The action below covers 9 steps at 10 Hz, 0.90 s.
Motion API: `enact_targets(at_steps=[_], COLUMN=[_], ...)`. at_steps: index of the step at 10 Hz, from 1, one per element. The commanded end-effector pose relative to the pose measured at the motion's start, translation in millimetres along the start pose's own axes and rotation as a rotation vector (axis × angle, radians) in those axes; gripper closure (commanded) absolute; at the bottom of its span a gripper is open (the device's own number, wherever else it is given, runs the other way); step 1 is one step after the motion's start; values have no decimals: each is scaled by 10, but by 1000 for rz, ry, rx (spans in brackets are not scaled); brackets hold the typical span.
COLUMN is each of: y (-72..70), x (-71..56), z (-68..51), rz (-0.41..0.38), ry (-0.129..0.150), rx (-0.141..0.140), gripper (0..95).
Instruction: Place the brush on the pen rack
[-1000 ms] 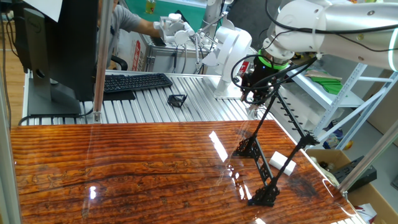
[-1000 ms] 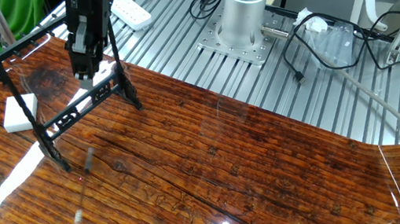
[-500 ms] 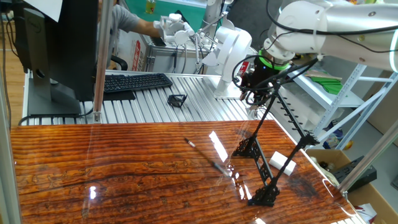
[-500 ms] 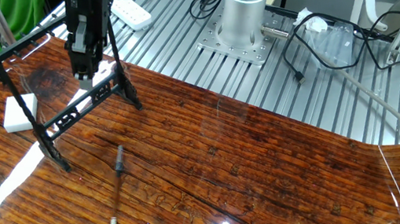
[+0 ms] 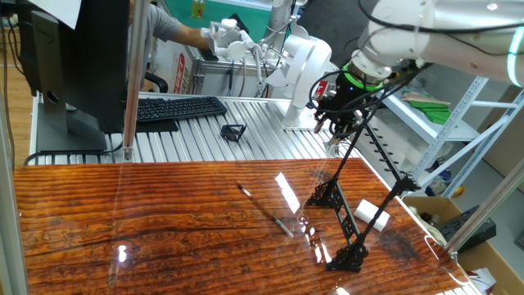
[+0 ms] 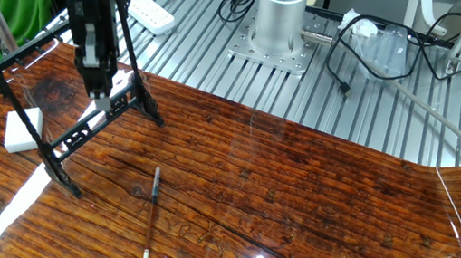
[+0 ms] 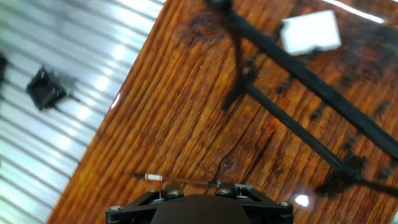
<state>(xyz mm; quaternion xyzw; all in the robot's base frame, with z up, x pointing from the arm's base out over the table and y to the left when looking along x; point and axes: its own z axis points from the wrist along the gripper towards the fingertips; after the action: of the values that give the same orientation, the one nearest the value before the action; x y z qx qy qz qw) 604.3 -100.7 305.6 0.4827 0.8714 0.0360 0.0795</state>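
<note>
The brush (image 5: 266,211), a thin dark stick with a pale end, lies flat on the wooden tabletop, left of the pen rack. It also shows in the other fixed view (image 6: 151,221) and at the bottom of the hand view (image 7: 180,181). The pen rack (image 5: 358,236) is a long black frame of slanted rods on lattice feet; it also shows in the other fixed view (image 6: 87,129) and the hand view (image 7: 297,132). My gripper (image 5: 336,129) hangs above the rack's far end (image 6: 101,95), well above the brush. Its jaws look apart and hold nothing.
A white block (image 5: 372,213) lies just behind the rack, also in the other fixed view (image 6: 23,130). A small black wire frame (image 5: 233,131) and a keyboard (image 5: 176,107) sit on the slatted metal surface. The arm's base (image 6: 282,43) stands behind.
The brush has slid across the wood, away from the rack's near foot, and now lies further out. The gripper has shifted slightly above the rack.
</note>
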Motion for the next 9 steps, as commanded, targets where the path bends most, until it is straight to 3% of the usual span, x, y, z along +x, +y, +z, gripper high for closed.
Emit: enact_targets(at_steps=[1,2,3,5,7,9], y=[24,31,43,76,96,114], x=[45,50,61,94,121,146], z=[60,80,135,258,291,362], rz=[-154,-215,-264,-312,-351,-405], ry=[124,184,193,163,192,185], rx=[2,-14,-20,2,-4,9], gripper=[570,570,570,570,570,570])
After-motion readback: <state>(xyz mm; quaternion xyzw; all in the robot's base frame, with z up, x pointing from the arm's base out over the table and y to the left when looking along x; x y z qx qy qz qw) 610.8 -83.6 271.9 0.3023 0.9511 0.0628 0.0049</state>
